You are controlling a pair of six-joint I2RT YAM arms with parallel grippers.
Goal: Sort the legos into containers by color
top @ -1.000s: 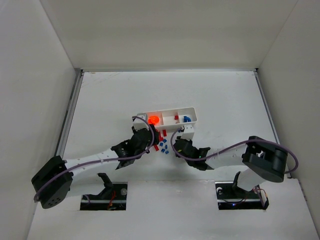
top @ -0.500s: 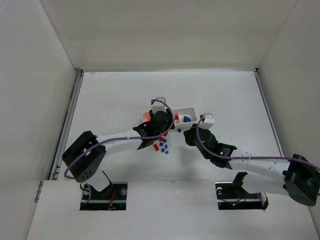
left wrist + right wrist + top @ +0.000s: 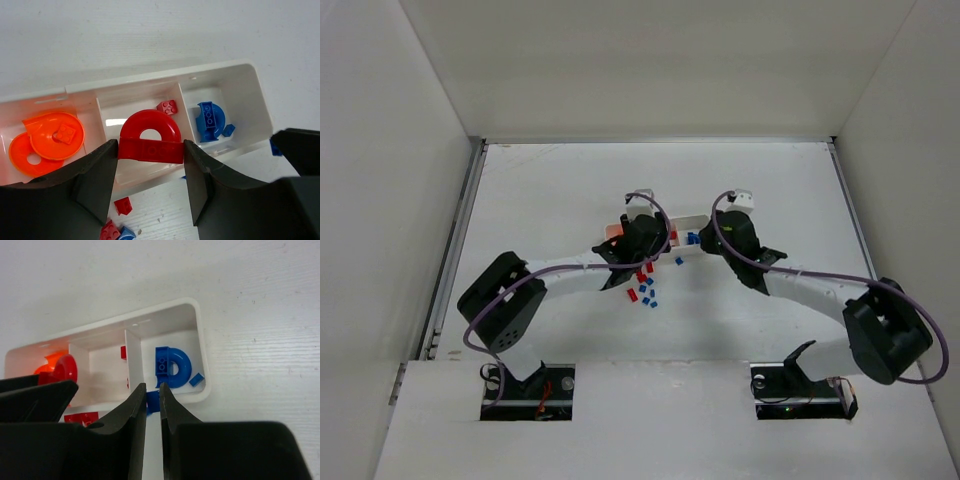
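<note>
We see the white tray (image 3: 255, 85) lying on the bench (image 3: 150, 30) near the middle of the workspace, with its three square compartments in a row. The left compartment holds bright orange round pieces (image 3: 47, 145) with a small orange brick resting on one of them. The middle one holds a small red brick (image 3: 167, 106). The right one holds a blue arch piece (image 3: 210, 120) with a tiny blue tile (image 3: 228, 130) just beside it. The left hand (image 3: 150, 151) is clenched on a red arch piece (image 3: 134, 129), a half ring on a flat bar, with its fingers pressed against the two ends of that bar. In the left wrist view this piece sits over the middle compartment. The right hand (image 3: 152, 405) is at the tray's right end, by the near wall of the blue compartment. Its fingers are almost together, with a small blue brick (image 3: 152, 401) pinched in the narrow gap between them. On the bench just in front of the tray lies a cluster of loose legos (image 3: 643, 288), small red and blue bricks, and one blue piece (image 3: 678, 261) lies a little apart.
</note>
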